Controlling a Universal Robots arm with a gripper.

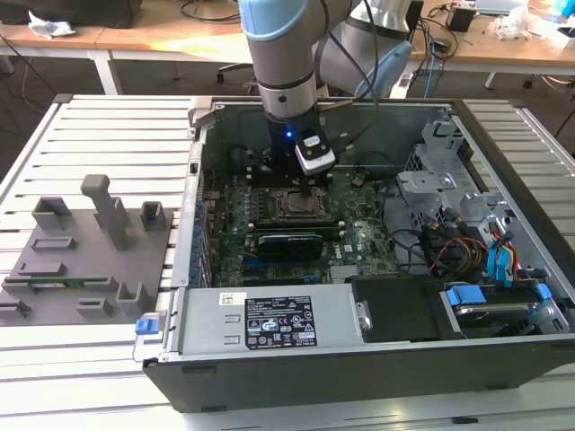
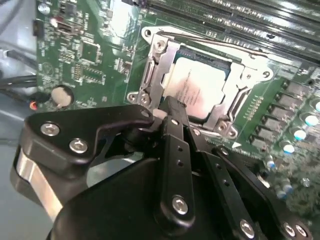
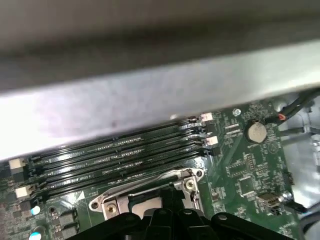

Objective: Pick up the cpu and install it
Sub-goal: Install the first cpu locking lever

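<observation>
Black linkages of the end effector crowd the foreground of the second wrist view, its fingers drawn together to a narrow tip that sits at the near edge of the cpu. That view gives the clearest look at the chip: its silver top lies flat inside the socket frame on the green motherboard, with the metal load plate around it, and nothing is held between the fingers. Whether the tip actually touches the chip cannot be told.

In the first wrist view the same socket frame appears from the other side, beside a bank of long black memory slots and a round coin battery; a pale blurred case wall spans the upper part, and the chip itself is mostly hidden behind the end effector's links.

From the exterior view, the arm reaches down into an open computer case lying on a slatted surface. A grey fixture tray sits towards the exterior view's left of the case, well apart from the arm.
</observation>
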